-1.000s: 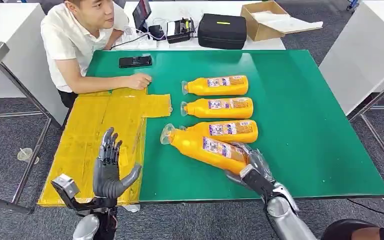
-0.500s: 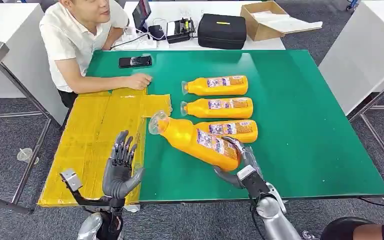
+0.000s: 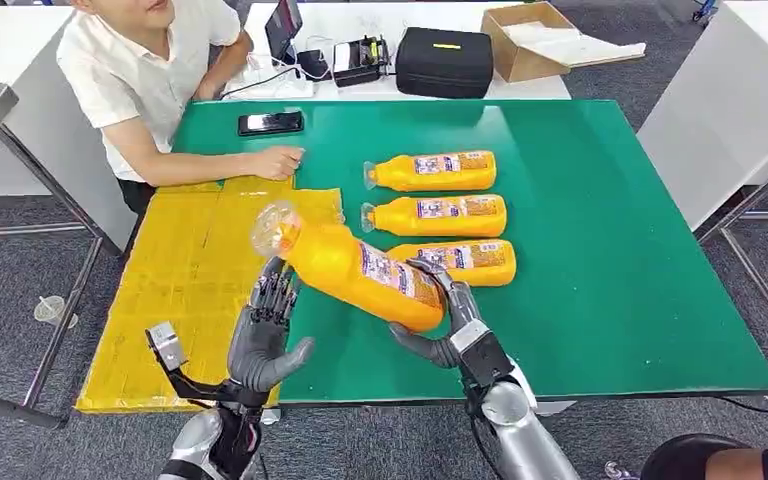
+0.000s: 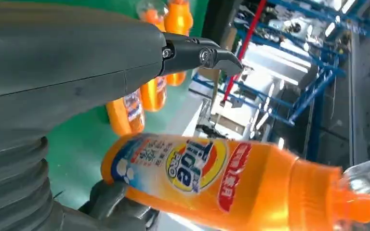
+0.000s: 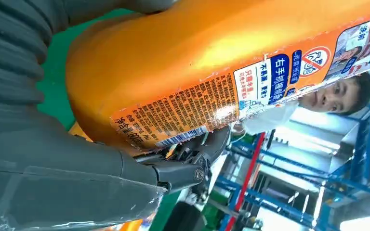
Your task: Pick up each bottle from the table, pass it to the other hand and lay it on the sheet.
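an orange bottle [image 3: 355, 268] is held by the right hand [image 3: 438, 325] at its base end, above the green table [image 3: 600, 250]. the fingers [image 3: 440, 285] are wrapped round the bottle's lower body and the thumb is tucked beneath it. the bottle is tilted, with its clear cap end raised and pointing toward the yellow sheet [image 3: 175, 275]; the cap is seen over the sheet's inner edge. in the right wrist view the printed label of the bottle [image 5: 212, 72] is in plain view.

the left hand [image 3: 265, 335] is raised just beside the held bottle, on the sheet side of it, with nothing in it; its fingers are spread and upright, palm turned toward the bottle. whether the fingertips touch the bottle cannot be told. in the left wrist view the bottle [image 4: 231, 180] is seen lying across in front of that hand [image 4: 67, 82].

three more orange bottles are laid on their sides on the table beyond the held one, in a row, caps toward the sheet: the nearest [image 3: 465, 262] partly hidden behind the held bottle, the middle one [image 3: 435, 215], and the farthest [image 3: 432, 171].

a person [image 3: 135, 85] is seated at the table's far corner beyond the sheet, a hand [image 3: 278, 161] resting just past the sheet's far edge. a black phone [image 3: 271, 123] lies on the table beyond that hand.
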Robot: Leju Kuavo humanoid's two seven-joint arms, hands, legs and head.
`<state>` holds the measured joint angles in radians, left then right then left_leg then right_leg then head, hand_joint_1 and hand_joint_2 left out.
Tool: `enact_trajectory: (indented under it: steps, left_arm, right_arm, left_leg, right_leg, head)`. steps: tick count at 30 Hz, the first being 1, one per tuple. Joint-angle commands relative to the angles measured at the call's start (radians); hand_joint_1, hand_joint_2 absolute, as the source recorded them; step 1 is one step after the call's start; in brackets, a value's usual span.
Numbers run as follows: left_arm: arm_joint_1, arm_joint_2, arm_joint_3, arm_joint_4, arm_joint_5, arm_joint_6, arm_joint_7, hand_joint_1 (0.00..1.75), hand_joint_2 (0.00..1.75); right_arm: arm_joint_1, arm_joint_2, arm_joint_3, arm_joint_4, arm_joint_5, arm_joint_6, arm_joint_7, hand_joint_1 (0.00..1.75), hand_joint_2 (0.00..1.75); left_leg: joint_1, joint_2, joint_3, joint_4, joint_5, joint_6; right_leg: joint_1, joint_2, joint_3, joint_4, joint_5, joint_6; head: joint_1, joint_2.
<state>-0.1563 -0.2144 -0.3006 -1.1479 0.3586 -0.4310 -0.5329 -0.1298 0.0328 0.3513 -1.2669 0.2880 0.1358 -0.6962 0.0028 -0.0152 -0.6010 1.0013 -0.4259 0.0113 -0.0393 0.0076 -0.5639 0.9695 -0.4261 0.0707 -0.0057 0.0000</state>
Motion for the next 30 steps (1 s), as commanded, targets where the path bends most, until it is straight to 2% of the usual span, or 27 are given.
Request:
enact_trajectory:
  steps: [1, 5, 11, 19, 30]
  left_arm:
    - [-0.072, 0.011, -0.047, 0.027, 0.022, -0.042, -0.003, 0.00, 1.75]
    - [-0.073, 0.011, -0.045, 0.030, 0.022, -0.036, -0.003, 0.00, 1.75]
    - [-0.134, -0.007, -0.035, 0.091, 0.095, -0.061, 0.047, 0.00, 1.75]
    - [-0.145, -0.018, -0.036, 0.099, 0.173, -0.094, 0.086, 0.00, 1.75]
    - [-0.150, -0.026, -0.037, 0.048, 0.175, -0.049, 0.079, 0.00, 1.75]
  right_arm:
    - [-0.117, 0.018, 0.109, 0.161, 0.008, -0.011, -0.002, 1.75, 1.75]
    - [-0.124, 0.017, 0.129, 0.174, 0.016, -0.020, -0.002, 1.75, 1.75]
    - [-0.172, 0.022, 0.239, 0.239, 0.027, -0.022, -0.002, 1.75, 1.75]
    - [-0.179, 0.019, 0.277, 0.230, 0.007, -0.010, -0.002, 1.75, 1.75]
    - [-0.179, 0.043, 0.310, 0.257, -0.024, 0.012, -0.002, 1.75, 1.75]
  left_leg:
    - [0.001, 0.002, 0.001, 0.000, -0.001, -0.001]
    - [0.002, 0.003, 0.003, 0.001, -0.001, -0.001]
    - [0.002, 0.003, 0.002, 0.001, -0.001, -0.001]
    - [0.001, 0.001, 0.001, 0.000, 0.000, 0.000]
    - [0.002, 0.001, 0.001, 0.001, -0.001, -0.001]
  right_leg:
    - [0.002, 0.001, 0.001, -0.001, 0.000, -0.003]
    - [0.003, 0.001, 0.003, 0.000, 0.000, -0.005]
    - [0.002, 0.001, 0.002, 0.000, 0.000, -0.004]
    - [0.002, -0.001, 0.002, 0.000, 0.000, -0.003]
    - [0.002, -0.001, 0.002, 0.000, 0.000, -0.004]
  head:
    - [0.000, 0.000]
    - [0.000, 0.000]
    - [0.000, 0.000]
    - [0.000, 0.000]
    - [0.000, 0.000]
